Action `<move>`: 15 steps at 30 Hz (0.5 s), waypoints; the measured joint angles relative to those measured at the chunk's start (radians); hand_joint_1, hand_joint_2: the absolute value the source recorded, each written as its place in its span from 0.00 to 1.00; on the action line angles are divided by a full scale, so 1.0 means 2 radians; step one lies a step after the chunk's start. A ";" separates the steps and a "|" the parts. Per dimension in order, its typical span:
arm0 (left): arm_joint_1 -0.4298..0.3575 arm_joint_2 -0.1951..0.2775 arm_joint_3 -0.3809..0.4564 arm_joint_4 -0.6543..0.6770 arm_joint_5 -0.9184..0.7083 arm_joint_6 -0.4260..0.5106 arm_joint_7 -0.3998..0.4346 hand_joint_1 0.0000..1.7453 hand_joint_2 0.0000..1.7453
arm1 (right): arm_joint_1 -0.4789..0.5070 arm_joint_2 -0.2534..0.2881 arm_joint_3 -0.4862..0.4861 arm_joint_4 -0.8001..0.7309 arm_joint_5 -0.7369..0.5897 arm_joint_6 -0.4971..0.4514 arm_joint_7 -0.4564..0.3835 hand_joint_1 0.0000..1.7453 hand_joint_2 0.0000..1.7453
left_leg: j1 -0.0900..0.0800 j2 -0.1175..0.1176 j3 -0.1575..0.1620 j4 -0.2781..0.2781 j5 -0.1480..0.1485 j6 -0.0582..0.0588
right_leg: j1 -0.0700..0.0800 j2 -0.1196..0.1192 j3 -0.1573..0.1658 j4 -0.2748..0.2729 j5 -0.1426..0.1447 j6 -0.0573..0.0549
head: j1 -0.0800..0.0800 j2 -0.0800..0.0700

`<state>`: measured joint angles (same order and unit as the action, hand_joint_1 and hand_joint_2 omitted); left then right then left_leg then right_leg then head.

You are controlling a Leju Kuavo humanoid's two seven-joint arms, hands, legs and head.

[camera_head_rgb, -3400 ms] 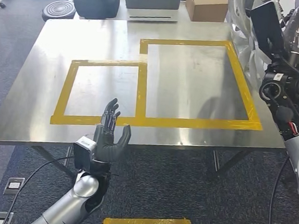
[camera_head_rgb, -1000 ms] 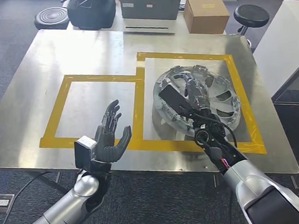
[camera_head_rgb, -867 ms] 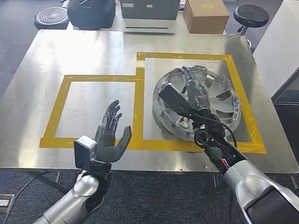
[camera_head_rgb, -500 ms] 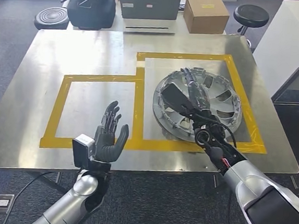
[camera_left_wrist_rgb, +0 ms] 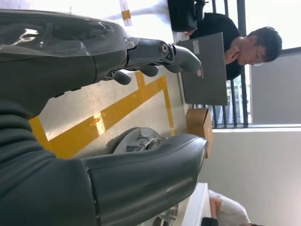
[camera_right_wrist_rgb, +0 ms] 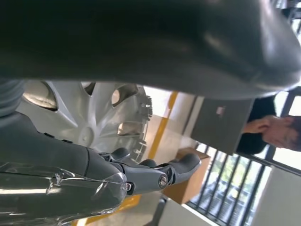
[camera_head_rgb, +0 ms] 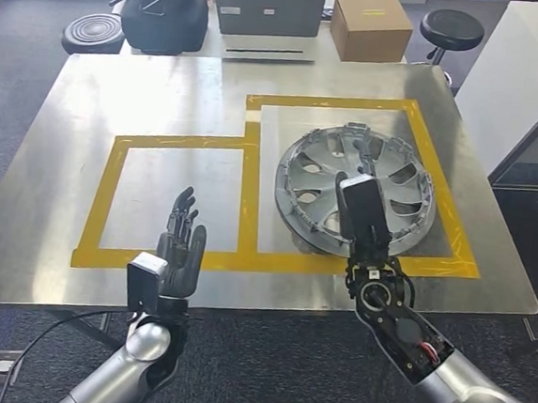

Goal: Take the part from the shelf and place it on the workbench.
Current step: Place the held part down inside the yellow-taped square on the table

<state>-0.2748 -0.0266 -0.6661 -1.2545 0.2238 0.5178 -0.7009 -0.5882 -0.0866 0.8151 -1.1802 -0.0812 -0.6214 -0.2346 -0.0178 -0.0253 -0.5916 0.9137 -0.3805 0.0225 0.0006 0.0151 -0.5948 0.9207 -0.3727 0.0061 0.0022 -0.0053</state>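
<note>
The part is a silver hubcap (camera_head_rgb: 311,172) lying flat on the steel workbench (camera_head_rgb: 55,164), inside the right yellow-taped square (camera_head_rgb: 434,150). My right hand (camera_head_rgb: 362,167) hovers over the hubcap's near side with its fingers stretched out and nothing in them. In the right wrist view the fingers (camera_right_wrist_rgb: 152,174) are straight and apart from the thumb, with the hubcap (camera_right_wrist_rgb: 92,108) beyond them. My left hand (camera_head_rgb: 180,246) stands upright at the bench's front edge, by the left taped square, fingers spread and empty. The left wrist view shows its thumb (camera_left_wrist_rgb: 142,179) well apart from its fingers (camera_left_wrist_rgb: 156,49).
At the far side stand a grey laptop (camera_head_rgb: 273,4), a cardboard box (camera_head_rgb: 370,22) and a black bag (camera_head_rgb: 165,9). Two round stools (camera_head_rgb: 96,31) (camera_head_rgb: 452,29) stand behind the bench and a white counter (camera_head_rgb: 511,81) to the right. A seated person (camera_left_wrist_rgb: 248,47) is behind the laptop.
The hubcap went from tilted in my right hand to flat on the bench. My right hand let go and drew back toward the front edge. My left hand dropped slightly leftward.
</note>
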 joint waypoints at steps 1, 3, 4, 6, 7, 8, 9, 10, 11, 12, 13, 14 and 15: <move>0.002 0.001 0.000 -0.004 -0.004 0.004 0.000 0.00 0.00 | 0.017 -0.004 -0.002 -0.024 0.014 -0.003 0.000 0.00 0.00 | 0.000 0.000 0.001 0.000 -0.001 0.000 | 0.000 0.000 0.001 0.000 0.000 0.000 | 0.000 0.000; 0.007 0.004 0.000 -0.010 -0.010 0.010 0.000 0.00 0.00 | 0.051 -0.010 -0.006 -0.066 0.032 -0.001 0.001 0.00 0.00 | 0.000 0.000 0.002 0.000 -0.002 0.000 | 0.000 0.001 0.002 0.000 -0.001 0.000 | 0.000 0.000; 0.009 0.004 0.000 -0.014 -0.013 0.011 0.000 0.00 0.00 | 0.067 -0.013 -0.009 -0.085 0.034 0.003 0.001 0.00 0.00 | 0.000 0.000 0.003 0.000 -0.002 0.000 | 0.000 0.001 0.002 0.000 -0.002 -0.001 | 0.000 0.000; 0.014 0.006 0.000 -0.020 -0.016 0.012 0.000 0.00 0.00 | 0.096 -0.020 -0.014 -0.118 0.034 0.007 0.001 0.00 0.00 | 0.000 0.000 0.004 0.000 -0.003 -0.001 | 0.000 0.001 0.004 0.000 -0.003 -0.001 | 0.000 0.000; 0.016 0.007 0.000 -0.023 -0.017 0.012 0.000 0.00 0.00 | 0.106 -0.023 -0.016 -0.131 0.034 0.008 0.001 0.00 0.00 | 0.000 0.001 0.005 0.000 -0.003 -0.001 | 0.000 0.001 0.004 0.000 -0.003 -0.001 | 0.000 0.000; 0.017 0.008 0.000 -0.025 -0.018 0.011 0.000 0.00 0.00 | 0.115 -0.025 -0.018 -0.143 0.033 0.009 0.001 0.00 0.00 | 0.000 0.001 0.005 0.000 -0.003 -0.001 | 0.000 0.001 0.004 0.000 -0.003 -0.001 | 0.000 0.000; 0.018 0.008 0.000 -0.028 -0.018 0.010 0.000 0.00 0.00 | 0.123 -0.028 -0.020 -0.154 0.033 0.009 0.002 0.00 0.00 | 0.000 0.001 0.005 0.000 -0.003 -0.001 | 0.000 0.001 0.005 0.000 -0.003 -0.001 | 0.000 0.000; 0.019 0.009 0.000 -0.029 -0.018 0.009 0.000 0.00 0.00 | 0.130 -0.030 -0.022 -0.165 0.032 0.008 0.003 0.00 0.00 | 0.000 0.001 0.005 0.000 -0.003 -0.001 | 0.000 0.001 0.005 0.000 -0.003 -0.001 | 0.000 0.000; 0.019 0.009 0.000 -0.031 -0.019 0.008 0.000 0.00 0.00 | 0.137 -0.033 -0.025 -0.175 0.032 0.006 0.005 0.00 0.00 | 0.000 0.001 0.005 0.000 -0.003 -0.001 | 0.000 0.001 0.005 0.000 -0.004 -0.001 | 0.000 0.000; 0.019 0.009 0.000 -0.033 -0.019 0.006 0.000 0.00 0.00 | 0.144 -0.036 -0.028 -0.185 0.032 0.004 0.008 0.00 0.00 | 0.000 0.001 0.005 0.000 -0.004 0.000 | 0.000 0.001 0.005 0.000 -0.004 -0.001 | 0.000 0.000; 0.020 0.009 0.000 -0.034 -0.020 0.006 0.000 0.00 0.00 | 0.150 -0.039 -0.030 -0.194 0.033 0.003 0.010 0.00 0.00 | 0.000 0.001 0.006 0.000 -0.004 0.000 | 0.000 0.001 0.005 0.000 -0.004 -0.001 | 0.000 0.000; 0.020 0.009 0.000 -0.034 -0.020 0.005 0.000 0.00 0.00 | 0.156 -0.041 -0.033 -0.203 0.035 0.002 0.013 0.00 0.00 | 0.000 0.001 0.006 0.000 -0.004 0.000 | 0.000 0.001 0.005 0.000 -0.004 -0.001 | 0.000 0.000; 0.020 0.009 0.000 -0.035 -0.020 0.005 0.000 0.00 0.00 | 0.162 -0.044 -0.036 -0.211 0.037 0.002 0.015 0.00 0.00 | 0.000 0.001 0.006 0.000 -0.004 0.000 | 0.000 0.001 0.005 0.000 -0.004 -0.001 | 0.000 0.000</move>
<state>-0.2351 -0.0080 -0.6653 -1.3243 0.1839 0.5280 -0.7015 -0.2648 -0.1739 0.7439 -1.6015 -0.0082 -0.6182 -0.2046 -0.0180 -0.0240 -0.5803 0.9135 -0.3884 0.0222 0.0006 0.0164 -0.5841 0.9205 -0.3802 0.0047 0.0030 -0.0053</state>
